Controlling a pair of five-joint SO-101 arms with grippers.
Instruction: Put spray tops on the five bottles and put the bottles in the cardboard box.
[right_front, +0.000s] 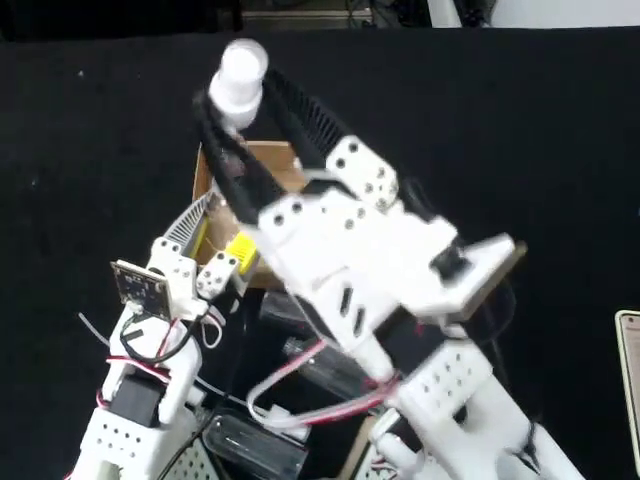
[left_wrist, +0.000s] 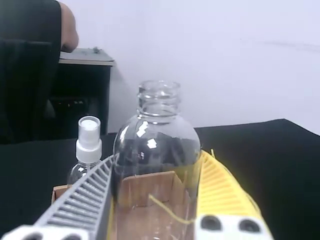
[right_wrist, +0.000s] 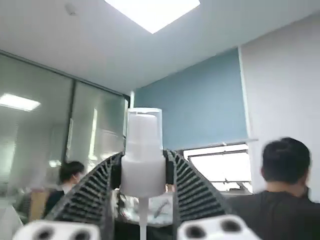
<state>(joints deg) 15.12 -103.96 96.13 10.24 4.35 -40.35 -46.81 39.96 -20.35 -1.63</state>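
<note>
Both gripping | left hand (left_wrist: 157, 159) holds uncapped bottle (left_wrist: 157, 132); right hand (right_wrist: 143, 166) holds spray top (right_wrist: 142, 142); capped bottle (left_wrist: 89, 150) just beside

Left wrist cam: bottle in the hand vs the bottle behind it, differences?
The gripped bottle has a bare, open neck; the rear bottle wears a white spray top. The gripped bottle sits between the fingers of the left hand; the rear bottle stands free of them. Both are clear and upright.
</note>
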